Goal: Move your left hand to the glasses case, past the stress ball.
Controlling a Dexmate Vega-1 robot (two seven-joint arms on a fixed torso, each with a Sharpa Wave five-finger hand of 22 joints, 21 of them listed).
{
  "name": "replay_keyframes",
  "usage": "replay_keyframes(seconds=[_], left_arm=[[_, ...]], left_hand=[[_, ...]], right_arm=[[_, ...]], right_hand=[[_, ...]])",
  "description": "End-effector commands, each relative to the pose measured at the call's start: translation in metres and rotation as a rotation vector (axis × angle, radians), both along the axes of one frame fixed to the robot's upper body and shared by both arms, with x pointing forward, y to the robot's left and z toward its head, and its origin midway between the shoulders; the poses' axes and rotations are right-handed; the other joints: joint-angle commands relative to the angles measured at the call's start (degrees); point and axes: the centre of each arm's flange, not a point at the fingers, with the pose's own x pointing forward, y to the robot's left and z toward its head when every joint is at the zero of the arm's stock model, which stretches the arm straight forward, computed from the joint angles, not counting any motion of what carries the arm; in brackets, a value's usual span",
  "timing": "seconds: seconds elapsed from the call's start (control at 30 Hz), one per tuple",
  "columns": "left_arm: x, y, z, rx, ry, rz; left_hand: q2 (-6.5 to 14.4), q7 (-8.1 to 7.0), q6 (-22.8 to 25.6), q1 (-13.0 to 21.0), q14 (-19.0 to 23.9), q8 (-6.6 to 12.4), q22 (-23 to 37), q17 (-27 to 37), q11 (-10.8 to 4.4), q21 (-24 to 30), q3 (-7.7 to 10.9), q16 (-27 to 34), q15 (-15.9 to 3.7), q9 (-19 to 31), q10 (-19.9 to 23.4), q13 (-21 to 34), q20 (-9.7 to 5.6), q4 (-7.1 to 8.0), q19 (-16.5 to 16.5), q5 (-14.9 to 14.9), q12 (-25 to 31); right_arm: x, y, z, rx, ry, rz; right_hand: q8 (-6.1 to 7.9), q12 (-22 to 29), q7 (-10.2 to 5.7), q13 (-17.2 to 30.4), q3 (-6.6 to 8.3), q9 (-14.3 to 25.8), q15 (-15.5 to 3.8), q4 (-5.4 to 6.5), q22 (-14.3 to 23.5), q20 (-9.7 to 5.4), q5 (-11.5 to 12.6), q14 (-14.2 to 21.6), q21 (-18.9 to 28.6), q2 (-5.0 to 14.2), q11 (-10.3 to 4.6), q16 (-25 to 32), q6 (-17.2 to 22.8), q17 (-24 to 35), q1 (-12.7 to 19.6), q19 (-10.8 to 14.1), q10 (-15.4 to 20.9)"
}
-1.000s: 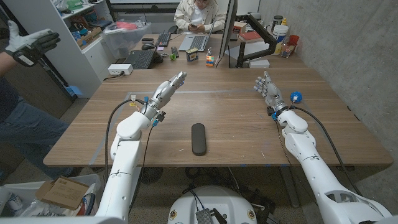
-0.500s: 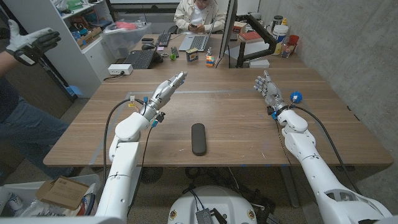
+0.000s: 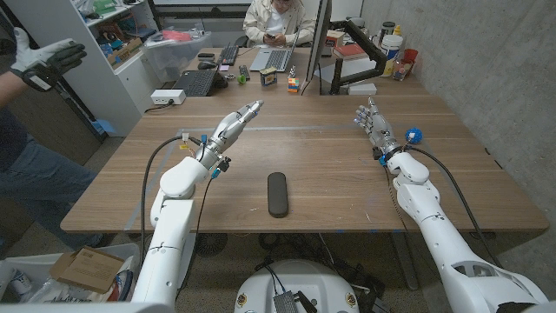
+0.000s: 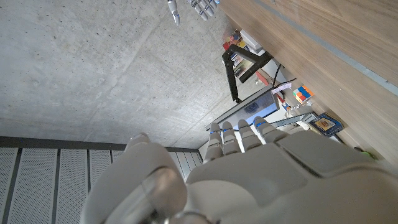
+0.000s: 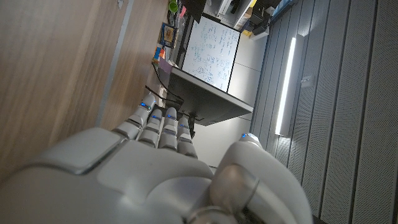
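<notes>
Glasses case (image 3: 277,194) lies near the table's front edge at the middle, well apart from the left hand (image 3: 235,123), which hangs just left of centre with fingers straight and empty, apparently mid-sweep. Right hand (image 3: 372,120) stands open beside what may be the blue stress ball (image 3: 413,135). Since a second ago, almost nothing has shifted.

Bare bench (image 3: 330,178) lies between the left robot hand (image 3: 234,124) and the glasses case (image 3: 277,193), which sits nearer the robot than that robot hand. The blue stress ball (image 3: 413,136) sits well apart, just beside the right robot hand (image 3: 373,123).
</notes>
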Motion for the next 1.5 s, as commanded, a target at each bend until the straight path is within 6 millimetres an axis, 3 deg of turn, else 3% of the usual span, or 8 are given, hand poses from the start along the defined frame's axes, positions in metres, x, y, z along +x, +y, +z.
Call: replay_keyframes(seconds=[0.03, 0.3, 1.5], left_arm=[[-0.004, -0.006, 0.002, 0.037, -0.028, 0.031], [-0.008, -0.009, 0.005, 0.088, -0.043, 0.062], [-0.021, -0.029, 0.011, 0.294, -0.106, 0.056]], left_hand=[[0.20, -0.32, 0.54, 0.77, -0.51, 0.06, 0.19, 0.09, -0.16, -0.39, 0.12, 0.14, -0.28, 0.13, 0.28, 0.30, -0.79, -0.21, -0.49, -0.16, -0.04], [0.58, -0.81, 0.75, 1.54, -0.81, 0.12, 0.20, 0.08, -0.48, -0.43, 0.34, 0.05, -0.49, 0.14, 0.26, 0.30, 0.00, -0.53, -1.10, -0.26, -0.04], [1.43, -1.17, 0.90, 3.51, -0.95, 0.09, 0.27, 0.06, -0.60, -0.10, 0.82, 0.12, -0.65, 0.16, 0.21, 0.31, 0.16, -1.38, -1.62, -0.67, -0.04]], right_arm=[[0.003, -0.002, 0.003, -0.008, 0.001, 0.001], [0.005, -0.002, 0.009, -0.010, -0.009, 0.004], [0.006, -0.003, 0.018, -0.016, -0.025, 0.000]], right_hand=[[0.07, 0.02, -0.32, 0.15, -0.29, 0.11, -0.13, 0.22, 0.26, 0.24, -0.12, 0.41, -0.10, 0.27, 0.03, 0.06, 0.35, 0.16, 0.07, 0.52, 0.51], [0.08, 0.02, -0.43, 0.15, -0.31, 0.11, -0.23, 0.19, 0.26, 0.25, -0.12, 0.44, -0.26, 0.28, 0.03, 0.05, 0.41, 0.15, 0.08, 0.62, 0.56], [0.04, -0.01, -0.45, 0.15, -0.41, 0.12, -0.26, 0.10, 0.28, -0.04, -0.11, 0.53, -0.99, 0.38, -0.04, 0.02, 0.43, 0.14, 0.06, 1.06, 0.63]])
